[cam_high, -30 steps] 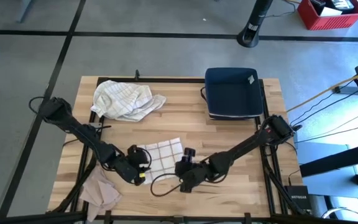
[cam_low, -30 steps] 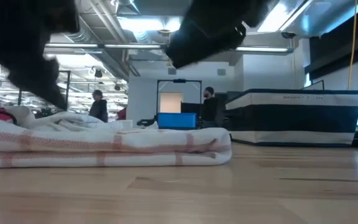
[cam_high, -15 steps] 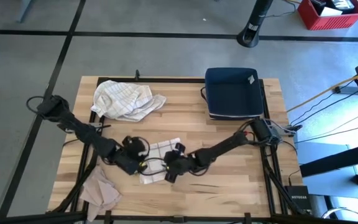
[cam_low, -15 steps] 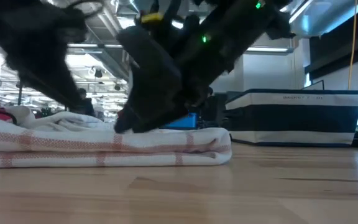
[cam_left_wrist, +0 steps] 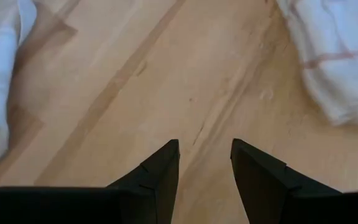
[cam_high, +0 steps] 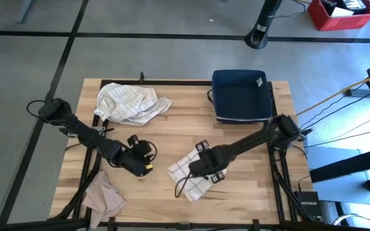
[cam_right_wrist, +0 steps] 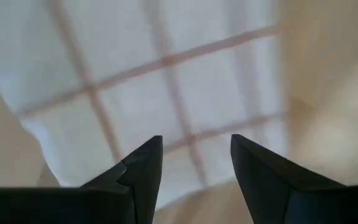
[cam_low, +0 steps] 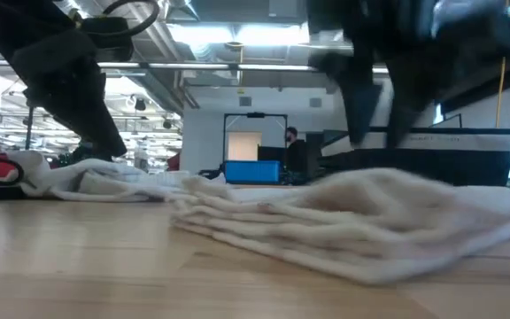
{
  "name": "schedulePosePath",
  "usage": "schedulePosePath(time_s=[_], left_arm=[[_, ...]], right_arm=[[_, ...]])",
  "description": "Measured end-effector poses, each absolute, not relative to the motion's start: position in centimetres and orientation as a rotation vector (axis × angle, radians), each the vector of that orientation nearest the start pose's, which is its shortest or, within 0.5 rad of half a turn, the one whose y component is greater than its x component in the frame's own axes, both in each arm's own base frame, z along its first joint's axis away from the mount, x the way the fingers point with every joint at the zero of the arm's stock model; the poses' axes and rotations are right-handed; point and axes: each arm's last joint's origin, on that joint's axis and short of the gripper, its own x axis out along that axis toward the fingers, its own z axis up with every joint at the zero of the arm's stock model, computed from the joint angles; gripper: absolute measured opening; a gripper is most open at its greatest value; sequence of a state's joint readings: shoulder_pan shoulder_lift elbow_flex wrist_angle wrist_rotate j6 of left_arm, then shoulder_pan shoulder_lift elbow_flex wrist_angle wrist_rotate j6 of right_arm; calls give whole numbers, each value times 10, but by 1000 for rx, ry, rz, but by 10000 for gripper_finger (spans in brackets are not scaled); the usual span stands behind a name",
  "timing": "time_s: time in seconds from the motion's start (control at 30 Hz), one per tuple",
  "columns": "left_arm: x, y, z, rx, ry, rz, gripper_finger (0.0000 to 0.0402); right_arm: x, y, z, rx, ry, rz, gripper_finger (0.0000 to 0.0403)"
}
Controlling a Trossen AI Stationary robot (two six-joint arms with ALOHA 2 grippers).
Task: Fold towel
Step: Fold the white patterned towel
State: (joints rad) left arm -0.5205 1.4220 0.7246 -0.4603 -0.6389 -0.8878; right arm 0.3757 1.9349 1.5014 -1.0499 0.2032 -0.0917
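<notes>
Wooden planks make up the table (cam_high: 249,192), which stands on a grey floor with dark seams. Beyond it, across the room, a person (cam_low: 296,151) stands beside a blue box (cam_low: 251,171) under ceiling lights. Printing runs along the white band of the navy bin (cam_high: 239,95), but it cannot be read.

A folded towel (cam_high: 191,174), white with thin reddish check lines, lies near the table's front edge, right of centre; from table height its layers show stacked in soft, uneven folds. The right gripper (cam_high: 205,168) hovers directly over it, jaws parted with nothing between them, the checked cloth filling its wrist view. The left gripper (cam_high: 141,164) sits to the towel's left, apart from it, jaws also open and empty above bare wood.

A crumpled checked cloth (cam_high: 128,102) lies at the back left, and a beige cloth (cam_high: 105,196) at the front left corner.
</notes>
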Motion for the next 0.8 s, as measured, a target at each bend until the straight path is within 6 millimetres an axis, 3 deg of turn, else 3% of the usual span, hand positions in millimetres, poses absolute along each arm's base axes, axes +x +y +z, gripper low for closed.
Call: schedulePosePath(time_s=[0.07, 0.17, 0.23, 0.33, 0.43, 0.57, 0.7, 0.8], left_arm=[[221, -104, 170, -158, 820, 500, 138], [223, -99, 170, -146, 824, 511, 138], [224, -97, 170, -150, 824, 522, 138], [225, -95, 170, -157, 821, 531, 138], [226, -94, 170, -163, 818, 533, 138], [226, -94, 171, -165, 815, 532, 138], [226, -94, 171, -188, 808, 541, 138], [226, -94, 171, -189, 806, 541, 138]], right_arm=[[347, 129, 222, -392, 1361, 113, 193], [357, 132, 227, -26, 1198, -119, 193], [359, 138, 222, 185, 1110, -258, 193], [358, 156, 202, 322, 979, -346, 193], [351, 168, 180, 376, 932, -351, 193], [345, 166, 157, 337, 917, -404, 193], [332, 163, 136, 176, 1058, -310, 193], [317, 157, 137, 40, 1201, -264, 193]])
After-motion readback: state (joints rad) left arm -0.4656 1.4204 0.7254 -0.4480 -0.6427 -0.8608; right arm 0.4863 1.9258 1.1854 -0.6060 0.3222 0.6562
